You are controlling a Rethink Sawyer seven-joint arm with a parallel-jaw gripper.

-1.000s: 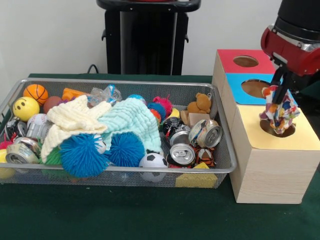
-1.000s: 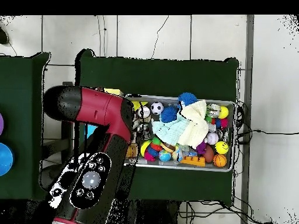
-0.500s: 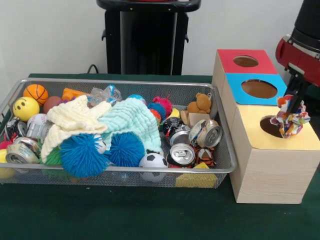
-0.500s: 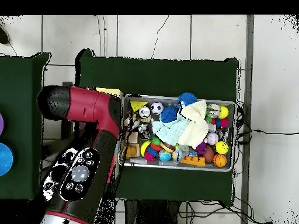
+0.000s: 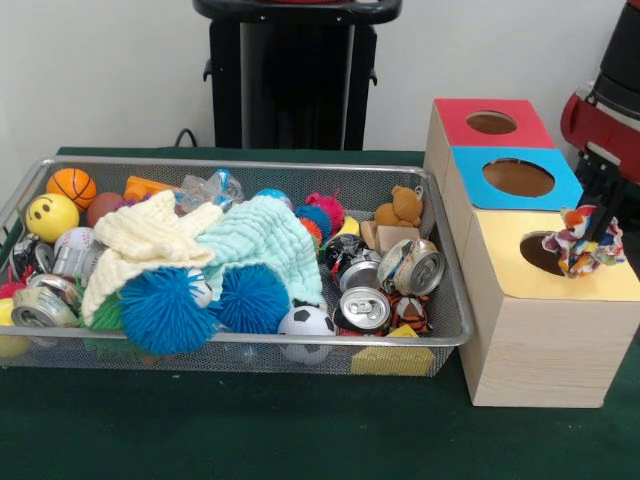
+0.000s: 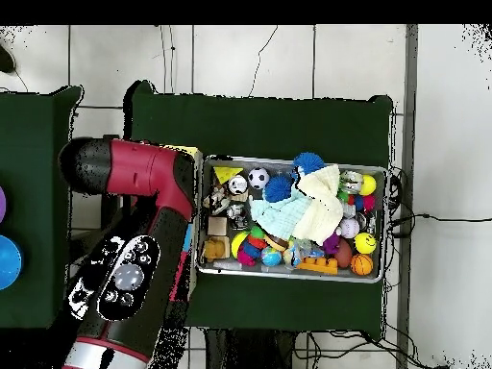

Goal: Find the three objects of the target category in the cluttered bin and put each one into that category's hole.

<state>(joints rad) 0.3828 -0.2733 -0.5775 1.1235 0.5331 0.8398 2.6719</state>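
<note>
Counter (image 5: 250, 430) has green cloth. Arm (image 6: 135, 250) covers the sorting box from overhead; in the front view only its red and black end shows at the right edge.

Wire mesh bin (image 5: 455, 335) sits left of the box, packed: cream knit cloth (image 5: 150, 245) and mint cloth (image 5: 262, 240) draped over the middle, two blue spiky balls (image 5: 160, 310) in front, soccer ball (image 5: 305, 322) by the front wall, crushed cans (image 5: 410, 268) at the right end, small teddy bear (image 5: 403, 207) near the back right, yellow smiley ball (image 5: 50, 216) and mini basketball (image 5: 72, 185) at the far left.

Wooden box (image 5: 535, 345) has three tops: red (image 5: 455, 125), blue (image 5: 475, 185), yellow (image 5: 500, 270), each with a round hole.

Gripper (image 5: 592, 230) is low over the yellow top, fingers pinching a multicoloured cloth toy (image 5: 585, 245). Toy is bunched, resting at the right rim of the yellow hole (image 5: 542, 252), partly over it. No clear long axis; bunched roughly upright under the fingers.
</note>
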